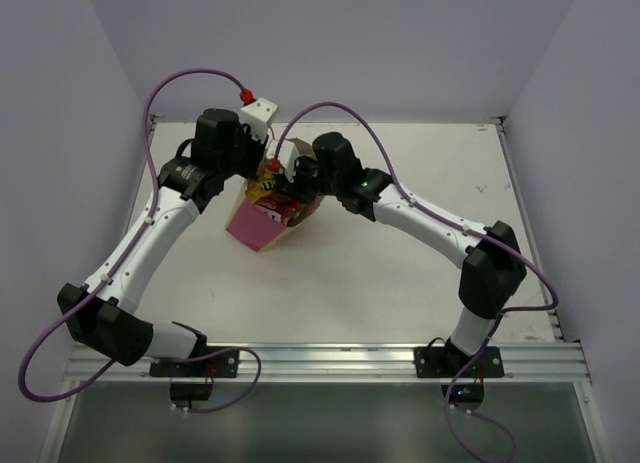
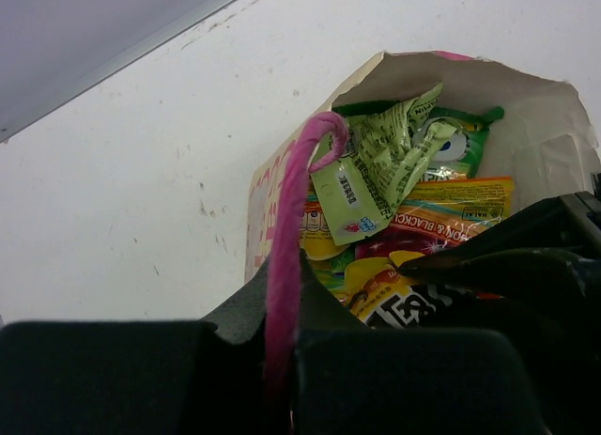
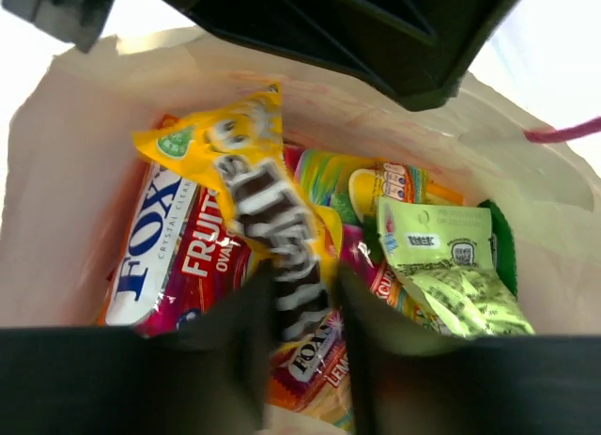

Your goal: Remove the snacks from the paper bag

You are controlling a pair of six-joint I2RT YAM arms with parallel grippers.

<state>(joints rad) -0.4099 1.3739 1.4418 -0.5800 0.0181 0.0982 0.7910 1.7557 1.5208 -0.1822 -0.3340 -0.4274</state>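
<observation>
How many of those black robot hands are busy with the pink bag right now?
2. The left hand pinches the pink cord handle; the right hand is inside the paper bag, closing on a yellow packet.

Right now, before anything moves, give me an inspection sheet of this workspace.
Surface: white table, lightly scuffed.
Job's things: pink paper bag, mouth open; snacks inside, among them a yellow packet, a green packet and a red packet.
Clutter: nothing seen.
Grippers: left gripper shut on the bag's pink handle; right gripper inside the bag, closing on the yellow packet.
Cables: purple cables loop along both arms.
Surroundings: plain pale walls on three sides; metal rail at the near edge.
</observation>
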